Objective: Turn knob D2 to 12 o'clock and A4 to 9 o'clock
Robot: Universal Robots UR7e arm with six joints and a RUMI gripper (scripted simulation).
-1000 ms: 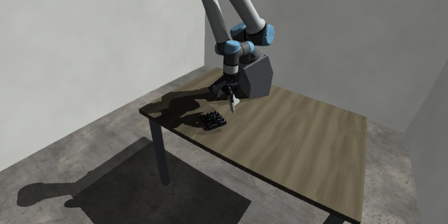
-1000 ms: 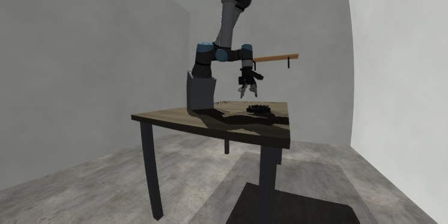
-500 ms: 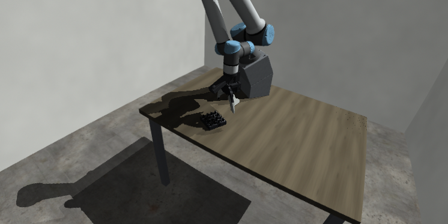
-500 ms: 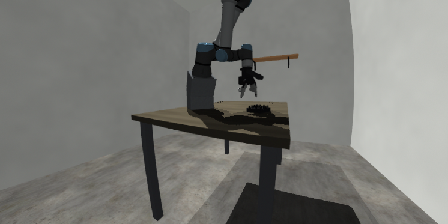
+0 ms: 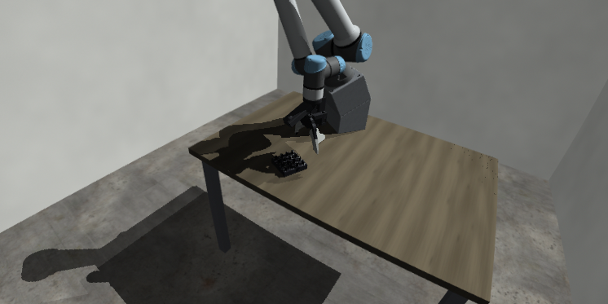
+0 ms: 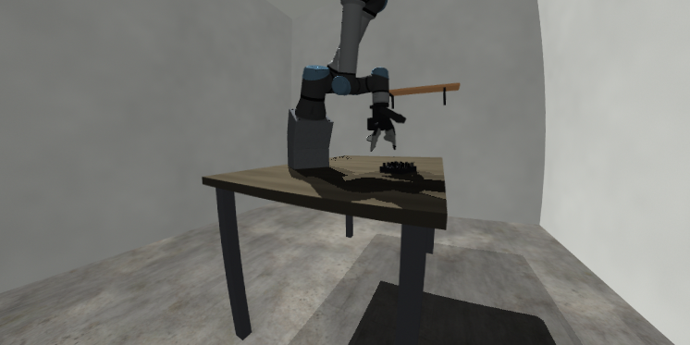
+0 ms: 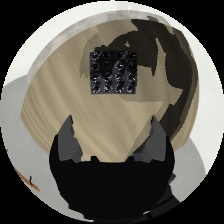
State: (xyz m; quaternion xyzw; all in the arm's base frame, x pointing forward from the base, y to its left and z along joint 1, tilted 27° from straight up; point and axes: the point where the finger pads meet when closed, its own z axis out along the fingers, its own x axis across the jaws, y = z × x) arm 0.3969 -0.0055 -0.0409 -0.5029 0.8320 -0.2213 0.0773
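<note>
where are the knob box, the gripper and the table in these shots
knob box point(image 7: 113, 72), wrist view, middle of its top face
gripper point(image 6: 382, 141), exterior view, gap between its open fingertips
table point(image 5: 408, 191), top view, bare wooden top

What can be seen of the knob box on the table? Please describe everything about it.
The knob box is a small, flat, square black block that lies flat on the wooden table, near one edge and partly in the arm's shadow. Its top carries rows of small glossy black knobs, seen best in the wrist view; their pointers and marks are too small to read. Nothing touches it except the table. The open gripper hangs above the table, off to one side of it, holding nothing.
</note>
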